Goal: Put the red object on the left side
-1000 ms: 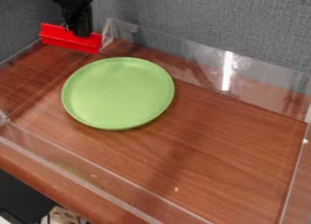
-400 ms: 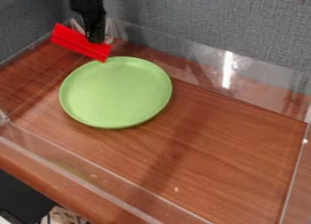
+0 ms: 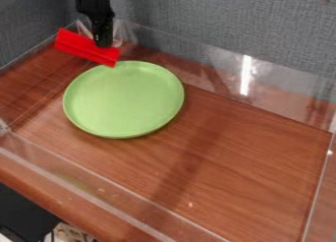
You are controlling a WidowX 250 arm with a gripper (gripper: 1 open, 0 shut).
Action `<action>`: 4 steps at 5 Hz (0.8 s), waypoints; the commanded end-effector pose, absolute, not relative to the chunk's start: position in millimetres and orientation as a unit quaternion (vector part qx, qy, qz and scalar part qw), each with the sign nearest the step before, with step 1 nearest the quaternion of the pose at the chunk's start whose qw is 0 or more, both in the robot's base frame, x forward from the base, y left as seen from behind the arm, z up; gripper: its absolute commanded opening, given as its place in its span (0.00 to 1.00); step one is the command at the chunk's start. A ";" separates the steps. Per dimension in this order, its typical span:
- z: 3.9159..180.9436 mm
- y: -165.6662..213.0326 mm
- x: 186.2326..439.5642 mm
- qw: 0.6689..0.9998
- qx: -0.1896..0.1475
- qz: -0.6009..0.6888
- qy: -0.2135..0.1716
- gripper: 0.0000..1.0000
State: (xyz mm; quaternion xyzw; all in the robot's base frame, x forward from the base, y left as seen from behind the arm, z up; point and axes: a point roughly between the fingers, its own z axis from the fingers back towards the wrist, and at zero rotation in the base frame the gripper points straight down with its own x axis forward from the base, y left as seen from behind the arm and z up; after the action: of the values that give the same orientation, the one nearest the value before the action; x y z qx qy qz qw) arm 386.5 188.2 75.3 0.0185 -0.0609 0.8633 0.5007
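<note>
The red block (image 3: 86,47) sat at far left of the scene, tilted w/ its left end higher and right end lower, pinched near its right half by the gripper (image 3: 97,37). Gripper was black, came straight down from top edge, jaws clamped tight on the block. Block's lower right end hung just beyond the far-left rim of the plate (image 3: 125,99); couldn't tell if it touched the rim or the table (image 3: 237,157). Plate was round, lime green, lay flat on the wood-grain table, left of centre and nothing on it. Clear walls (image 3: 250,74) ran round the table's edges, incl. one along the far side right behind the gripper. Behind that, a grey backdrop (image 3: 223,20) filled the far side. Rest of the table to the right & near side showed bare wood w/ some glare.
</note>
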 end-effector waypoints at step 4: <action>120.2 197.6 380.3 0.519 -0.004 0.851 -0.084 0.00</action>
State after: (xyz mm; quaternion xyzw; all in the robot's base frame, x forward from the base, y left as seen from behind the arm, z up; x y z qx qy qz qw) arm 376.1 189.2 80.0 0.0231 -0.0386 0.8495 0.5256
